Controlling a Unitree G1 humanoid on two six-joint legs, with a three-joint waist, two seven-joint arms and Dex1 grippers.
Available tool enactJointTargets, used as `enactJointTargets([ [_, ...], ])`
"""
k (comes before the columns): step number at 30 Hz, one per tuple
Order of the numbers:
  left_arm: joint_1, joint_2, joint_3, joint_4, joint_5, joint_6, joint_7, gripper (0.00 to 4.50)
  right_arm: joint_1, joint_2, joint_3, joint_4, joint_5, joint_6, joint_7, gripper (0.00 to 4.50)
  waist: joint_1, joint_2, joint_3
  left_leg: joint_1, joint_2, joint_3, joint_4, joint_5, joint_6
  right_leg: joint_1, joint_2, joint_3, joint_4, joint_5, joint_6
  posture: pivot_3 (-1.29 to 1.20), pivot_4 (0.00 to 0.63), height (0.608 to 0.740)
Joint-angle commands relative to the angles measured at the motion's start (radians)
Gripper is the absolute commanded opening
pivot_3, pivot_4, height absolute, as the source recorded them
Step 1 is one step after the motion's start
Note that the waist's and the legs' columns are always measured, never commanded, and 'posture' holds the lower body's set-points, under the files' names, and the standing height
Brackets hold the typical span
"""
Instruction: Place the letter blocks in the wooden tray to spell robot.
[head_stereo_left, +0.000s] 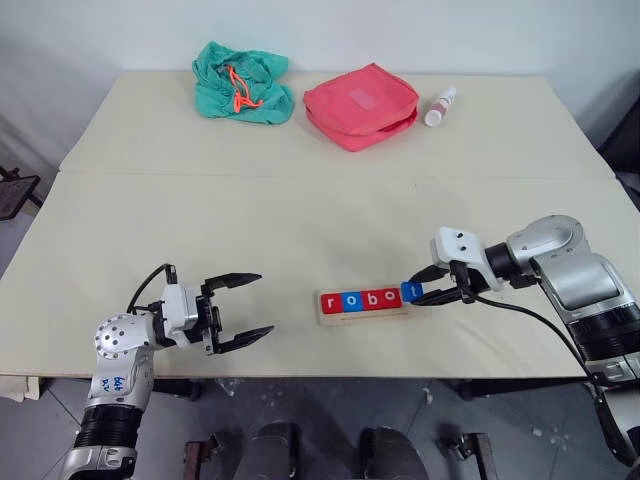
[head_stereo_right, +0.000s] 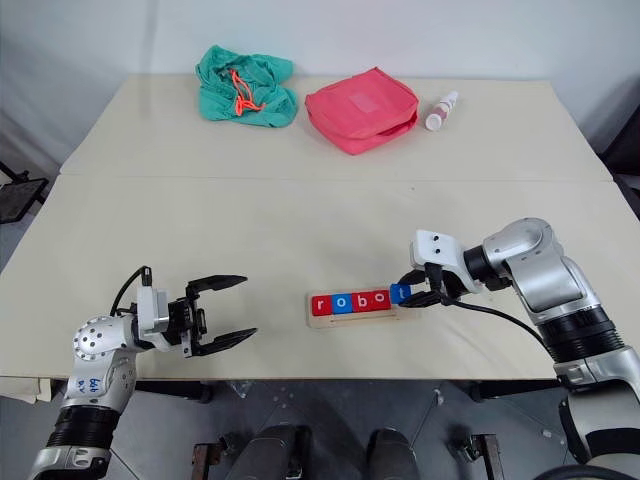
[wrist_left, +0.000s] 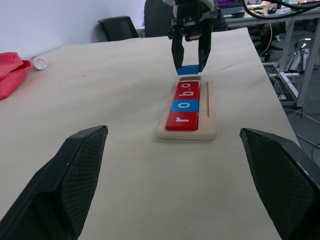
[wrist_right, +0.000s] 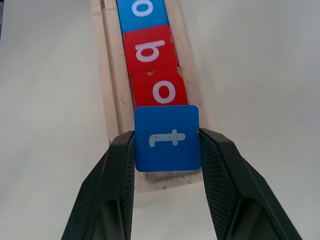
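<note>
Here the right claw grips a blue "t" block between its two black fingers, holding it just above the near end of the wooden tray. Four letter blocks already sit in the tray in a row, reading r, o, b, o. The left claw hovers wide open and empty over the tabletop, well apart from the tray.

The right gripper angles downward, its fingers clamped on something small; the left gripper hovers level, fingers spread wide.
</note>
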Motion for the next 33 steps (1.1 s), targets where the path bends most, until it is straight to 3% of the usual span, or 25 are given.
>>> enactJointTargets([
  [1, 0.015, 0.007, 0.012, -0.039, -0.005, -0.010, 0.013, 4.50, -0.016, -0.003, -0.001, 0.004, -0.007, -0.030, 0.017, 2.17, 0.000, 0.000, 0.000, 0.000, 0.000, 0.000, 0.000, 0.000, 0.000, 0.000, 0.000, 0.000, 0.000, 0.000, 0.000, 0.00, 0.150, 0.740],
  [8, 0.019, 0.006, 0.008, -0.042, -0.005, -0.012, 0.021, 4.50, 0.002, -0.008, -0.027, -0.043, 0.018, -0.004, 0.017, 4.41, 0.000, 0.000, 0.000, 0.000, 0.000, 0.000, 0.000, 0.000, 0.000, 0.000, 0.000, 0.000, 0.000, 0.000, 0.000, 0.00, 0.150, 0.740],
  [17, 0.007, 0.001, 0.003, -0.036, 0.003, -0.004, 0.039, 4.50, 0.078, -0.057, -0.108, -0.098, 0.059, 0.040, -0.024, 4.46, 0.005, 0.000, 0.000, 0.000, 0.000, -0.001, 0.000, 0.000, 0.000, 0.000, 0.000, 0.000, 0.000, 0.000, 0.000, 0.00, 0.150, 0.740],
  [22, 0.013, 0.011, 0.019, -0.071, 0.031, 0.034, 0.134, 4.50, 0.159, -0.070, -0.223, -0.103, 0.122, 0.033, -0.069, 4.46, 0.003, 0.000, 0.000, 0.000, 0.000, 0.000, 0.000, 0.000, 0.000, 0.000, 0.000, 0.000, 0.000, 0.000, 0.000, 0.00, 0.150, 0.740],
  [26, 0.022, 0.037, 0.053, -0.125, 0.029, 0.134, 0.242, 4.50, 0.228, -0.092, -0.377, 0.000, 0.228, -0.078, 0.007, 4.46, 0.006, 0.000, 0.000, 0.000, 0.000, 0.000, 0.000, 0.000, 0.000, 0.001, 0.000, 0.000, 0.000, 0.000, 0.000, 0.00, 0.150, 0.740],
  [33, 0.029, 0.086, 0.108, -0.089, -0.029, 0.123, 0.156, 4.50, 0.233, -0.144, -0.439, 0.348, 0.257, -0.403, 0.152, 4.46, 0.001, 0.000, 0.000, 0.000, 0.000, 0.001, -0.001, 0.000, 0.000, 0.001, 0.000, 0.000, -0.002, 0.000, 0.000, 0.00, 0.150, 0.740],
])
